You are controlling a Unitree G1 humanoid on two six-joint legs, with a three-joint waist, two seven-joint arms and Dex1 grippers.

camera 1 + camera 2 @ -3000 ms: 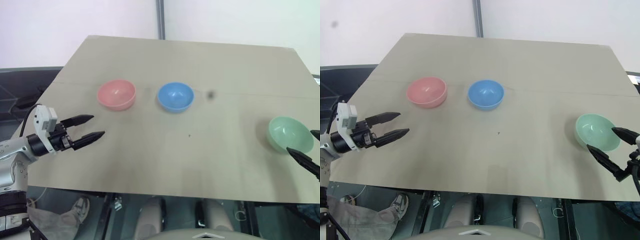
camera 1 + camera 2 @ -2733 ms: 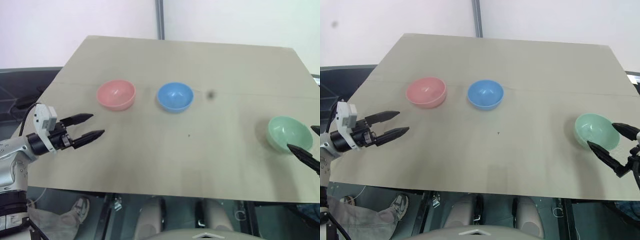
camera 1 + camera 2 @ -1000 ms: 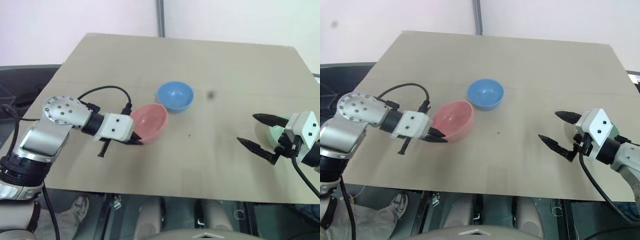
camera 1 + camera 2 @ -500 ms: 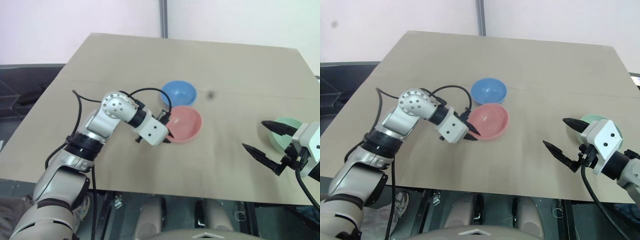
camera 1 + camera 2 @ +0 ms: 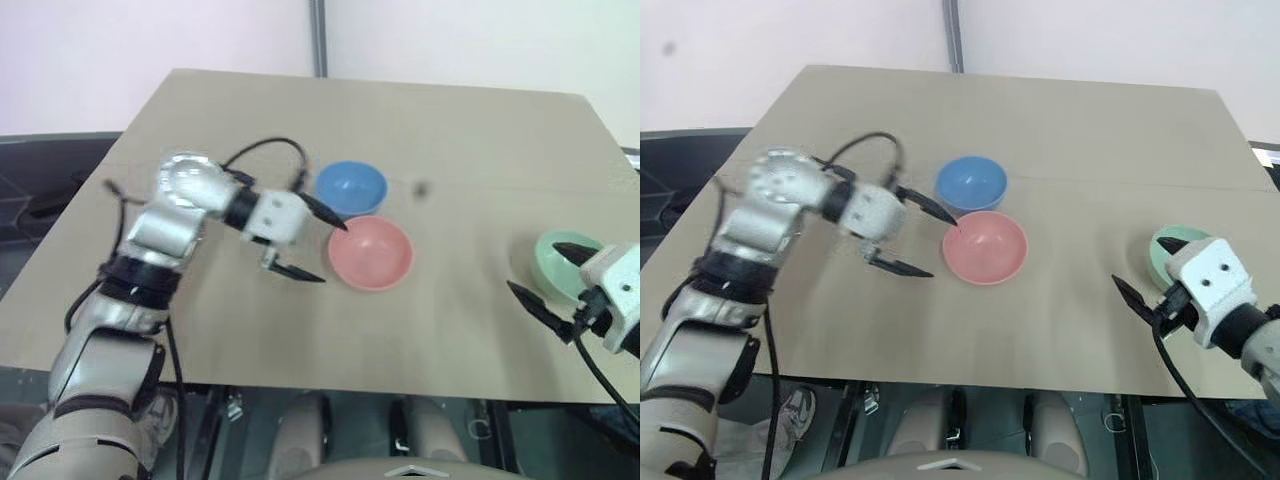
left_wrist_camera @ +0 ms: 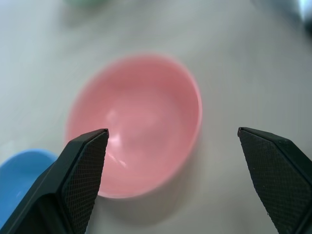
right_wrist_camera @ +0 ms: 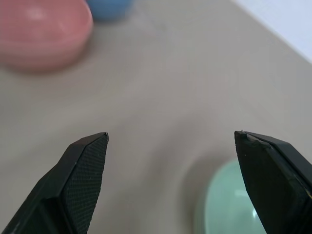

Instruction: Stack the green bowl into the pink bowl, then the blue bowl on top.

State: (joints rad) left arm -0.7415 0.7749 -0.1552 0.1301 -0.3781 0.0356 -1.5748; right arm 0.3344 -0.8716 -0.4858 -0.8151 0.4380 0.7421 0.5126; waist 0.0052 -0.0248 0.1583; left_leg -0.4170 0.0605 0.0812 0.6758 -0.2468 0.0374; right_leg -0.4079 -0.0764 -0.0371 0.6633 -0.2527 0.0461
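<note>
The left claw (image 5: 318, 243) stands released, its two black fingers spread wide with the small round salmon-pink plastic bowl (image 5: 371, 252) just beyond the tips; the fingers appear apart from the rim. The small round sky-blue plastic bowl (image 5: 351, 188) sits just behind the pink bowl, on its far-left side, nearly touching it. The right claw (image 5: 1150, 297) is also released and grips nothing, its fingers set to either side of the near-left edge of the small round pale mint-green plastic bowl (image 5: 1172, 247), which rests near the right edge, well apart from the other two.

The left wrist view shows the pink bowl's empty interior between the finger pads (image 6: 84, 168). The right wrist view shows the green bowl's rim beside one finger, with the pink and blue bowls far off.

All three bowls stand upright on a plain beige tabletop (image 5: 450, 130). A pale wall (image 5: 150, 35) rises behind it.
</note>
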